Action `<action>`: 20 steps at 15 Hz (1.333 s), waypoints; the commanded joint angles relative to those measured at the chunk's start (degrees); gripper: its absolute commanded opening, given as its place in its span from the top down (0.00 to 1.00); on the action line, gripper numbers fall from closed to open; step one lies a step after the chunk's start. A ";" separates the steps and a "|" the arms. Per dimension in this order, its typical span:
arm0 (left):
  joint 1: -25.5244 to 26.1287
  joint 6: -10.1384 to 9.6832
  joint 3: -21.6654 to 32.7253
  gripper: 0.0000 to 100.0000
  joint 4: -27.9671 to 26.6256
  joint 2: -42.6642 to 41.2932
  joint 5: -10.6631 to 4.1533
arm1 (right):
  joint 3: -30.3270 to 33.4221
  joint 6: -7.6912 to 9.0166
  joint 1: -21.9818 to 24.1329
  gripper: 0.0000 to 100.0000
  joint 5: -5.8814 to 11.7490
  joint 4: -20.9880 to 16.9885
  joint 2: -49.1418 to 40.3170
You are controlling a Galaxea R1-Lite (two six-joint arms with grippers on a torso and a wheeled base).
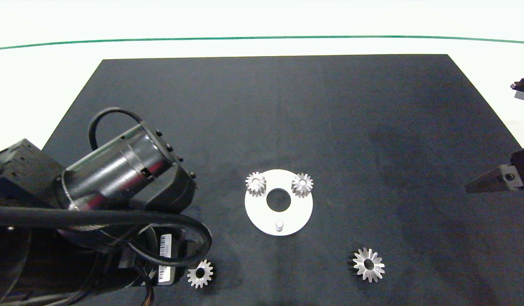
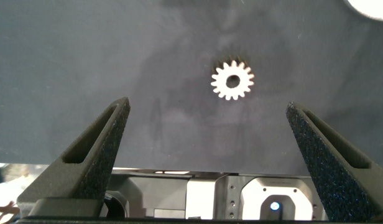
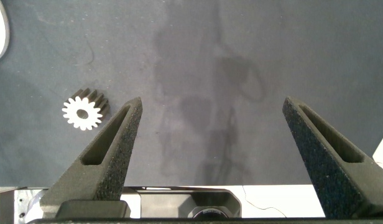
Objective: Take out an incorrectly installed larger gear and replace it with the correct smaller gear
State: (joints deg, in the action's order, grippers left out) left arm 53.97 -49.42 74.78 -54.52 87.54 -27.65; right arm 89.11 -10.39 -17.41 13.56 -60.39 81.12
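The big gear (image 1: pixel 368 264) is already off and lies flat on the mat (image 1: pixel 287 106), well away from the plate (image 1: pixel 262 216). One peg (image 1: pixel 279 224) is bare. The left gripper (image 2: pixel 210 134) hangs above the small gear (image 1: pixel 200 273), fingers wide apart and holding nothing. I think it must drop down and pinch that gear next. The gear lies near the mat's front edge, with open room around it. The right gripper (image 3: pixel 210 134) waits far off, spread and holding nothing.
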 commanded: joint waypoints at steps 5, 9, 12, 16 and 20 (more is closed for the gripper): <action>2.28 -1.29 -1.39 0.00 1.78 6.15 -0.30 | -0.78 -0.07 0.36 0.09 0.07 0.89 0.18; 2.28 -1.12 -5.34 0.00 8.55 6.33 0.23 | -3.24 0.10 0.36 0.09 0.24 4.58 0.36; 1.93 -1.20 -7.45 0.00 9.60 7.03 0.75 | -3.33 0.28 0.27 0.09 0.24 4.58 0.36; 1.93 -1.12 -8.77 0.00 11.19 7.12 0.75 | -3.42 0.45 0.36 0.09 0.24 4.58 0.36; 1.84 -1.03 -11.06 0.00 16.55 8.08 0.93 | -3.51 0.45 0.27 0.09 0.15 4.58 0.18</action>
State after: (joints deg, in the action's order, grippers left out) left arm 55.87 -50.19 64.00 -37.89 95.20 -26.56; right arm 85.61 -9.86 -17.12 13.67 -55.50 81.34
